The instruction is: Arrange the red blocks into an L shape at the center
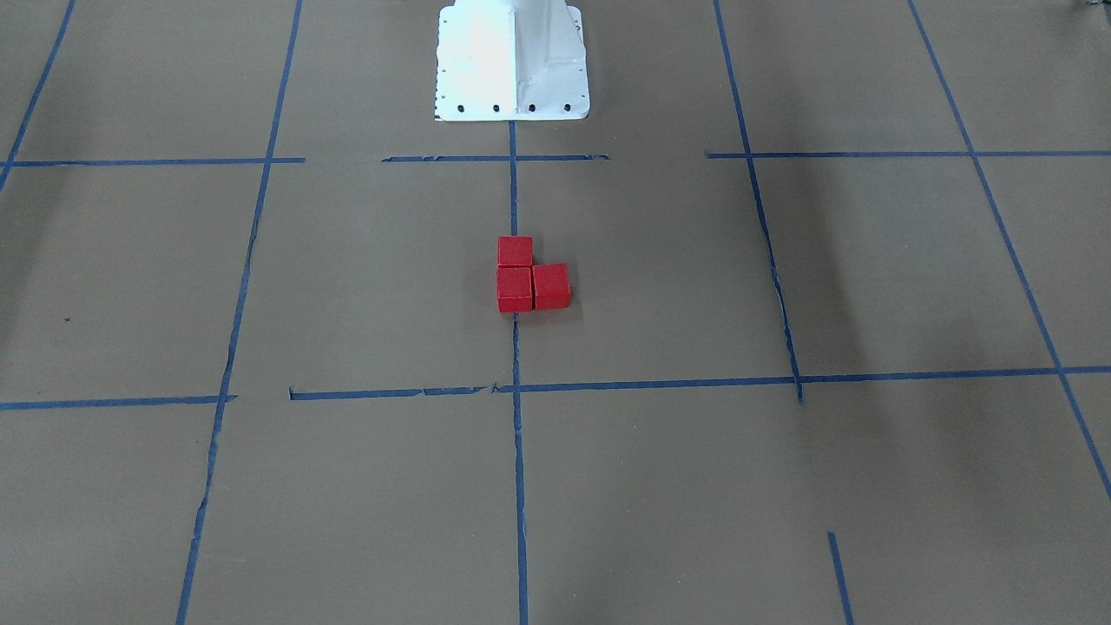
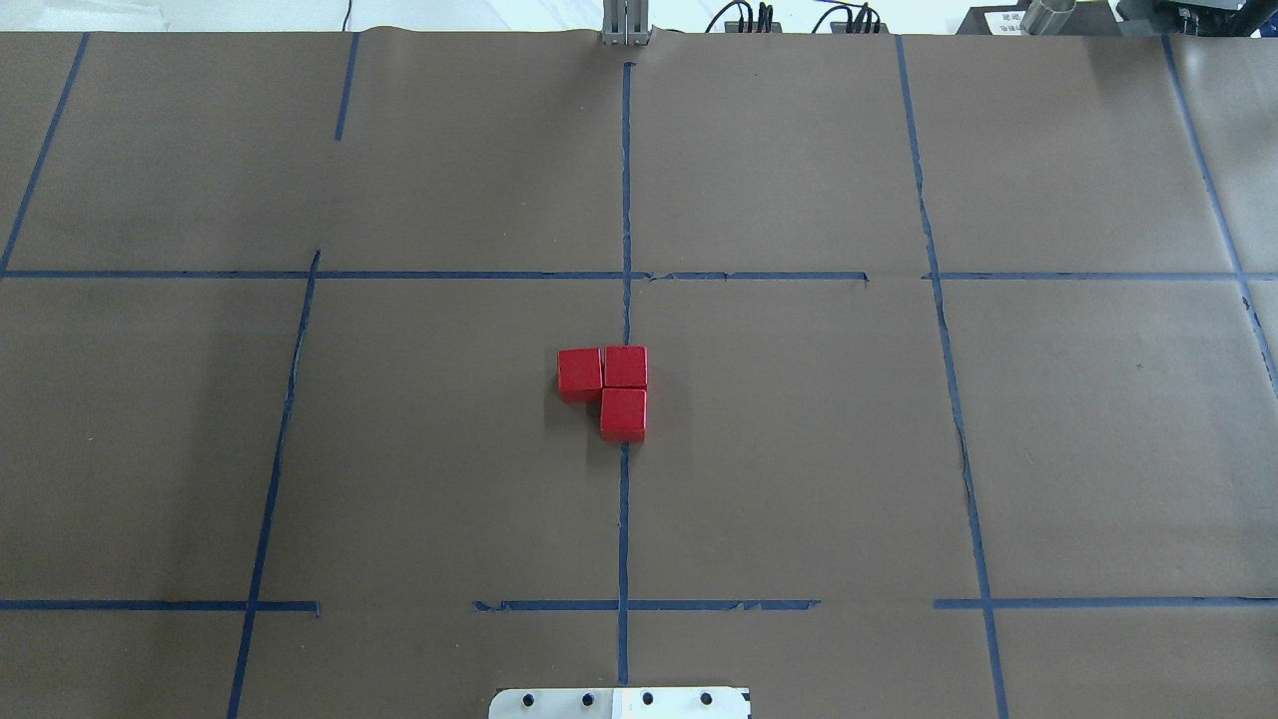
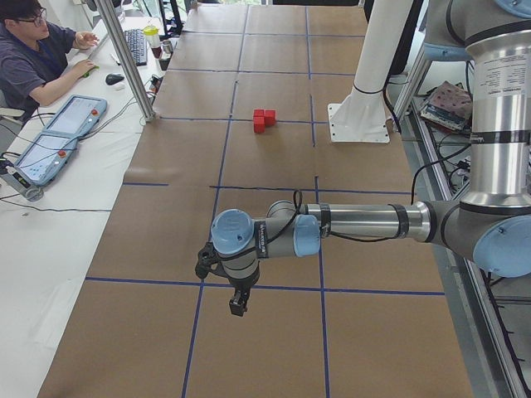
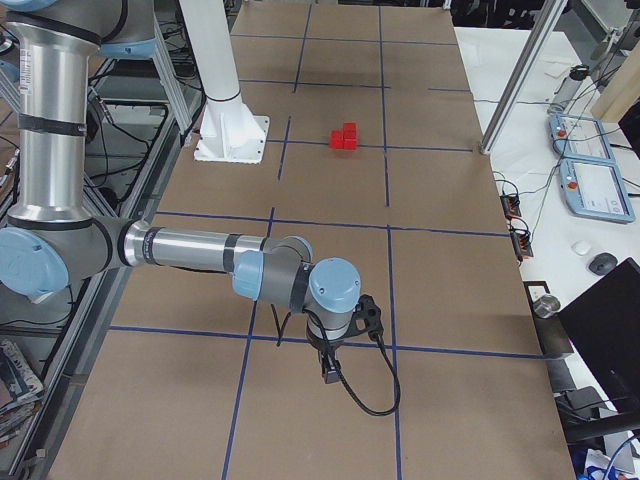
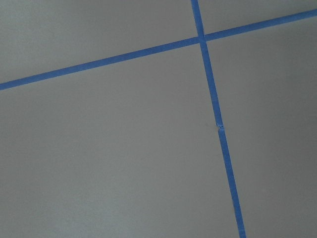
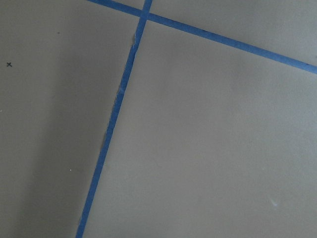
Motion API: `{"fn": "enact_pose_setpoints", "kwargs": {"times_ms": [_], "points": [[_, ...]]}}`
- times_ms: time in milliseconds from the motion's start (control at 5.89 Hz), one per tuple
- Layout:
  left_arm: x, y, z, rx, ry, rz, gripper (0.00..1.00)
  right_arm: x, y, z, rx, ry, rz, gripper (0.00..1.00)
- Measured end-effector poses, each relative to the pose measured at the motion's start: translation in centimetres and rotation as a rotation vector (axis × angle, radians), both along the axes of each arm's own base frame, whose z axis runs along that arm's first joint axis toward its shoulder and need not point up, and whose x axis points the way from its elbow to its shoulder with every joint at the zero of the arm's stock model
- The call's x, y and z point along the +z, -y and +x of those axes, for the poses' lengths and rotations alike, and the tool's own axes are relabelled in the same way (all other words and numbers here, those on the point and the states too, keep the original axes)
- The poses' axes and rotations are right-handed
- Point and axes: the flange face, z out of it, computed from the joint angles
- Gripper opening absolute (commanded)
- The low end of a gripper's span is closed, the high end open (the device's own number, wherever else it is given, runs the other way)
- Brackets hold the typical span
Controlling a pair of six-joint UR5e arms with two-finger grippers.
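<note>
Three red blocks [image 2: 579, 371] [image 2: 626, 366] [image 2: 623, 413] sit touching in an L shape on the center rectangle [image 2: 449, 449], over its vertical blue tape line. In the front-facing view they lie at mid-table [image 1: 515, 251] [image 1: 514, 289] [image 1: 550, 286]. They show small in the side views [image 3: 264, 120] [image 4: 345, 137]. My left gripper [image 3: 238, 303] hangs far from them near the table's left end. My right gripper [image 4: 329, 370] hangs near the right end. I cannot tell whether either is open or shut. Both wrist views show only brown paper and tape.
The white robot base [image 1: 512, 61] stands at the robot-side edge of the center rectangle. A metal post [image 3: 129, 58] rises at the far table edge. A seated operator [image 3: 33, 58] and teach pendants [image 3: 58, 137] [image 4: 590, 180] are beyond the table.
</note>
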Motion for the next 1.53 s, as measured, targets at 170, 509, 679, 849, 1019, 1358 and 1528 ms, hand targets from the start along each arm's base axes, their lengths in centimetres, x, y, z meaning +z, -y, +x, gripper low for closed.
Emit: {"fn": "enact_pose_setpoints", "kwargs": {"times_ms": [170,509,679,849,1019,1358,1528], "points": [[0.3,-0.1,0.0,0.003,0.001,0.010,1.00,0.1,-0.1,0.0,0.000,0.002,-0.002,0.99],[-0.7,0.4,0.1,0.009,0.013,0.059,1.00,0.3,-0.3,-0.1,0.001,0.006,-0.006,1.00],[-0.8,0.3,0.1,0.011,0.015,0.063,1.00,0.3,-0.4,-0.1,0.001,0.009,-0.008,1.00],[-0.5,0.1,0.1,0.012,0.015,0.056,1.00,0.4,-0.5,-0.2,0.002,0.014,-0.010,0.99],[-0.2,0.0,0.1,0.011,0.015,0.048,1.00,0.5,-0.5,-0.2,0.003,0.017,-0.011,1.00],[0.2,-0.2,0.1,0.011,0.014,0.038,1.00,0.6,-0.6,-0.2,0.003,0.020,-0.014,0.99],[0.3,-0.3,0.2,0.011,0.013,0.034,1.00,0.7,-0.6,-0.2,0.004,0.021,-0.015,0.99]]}}
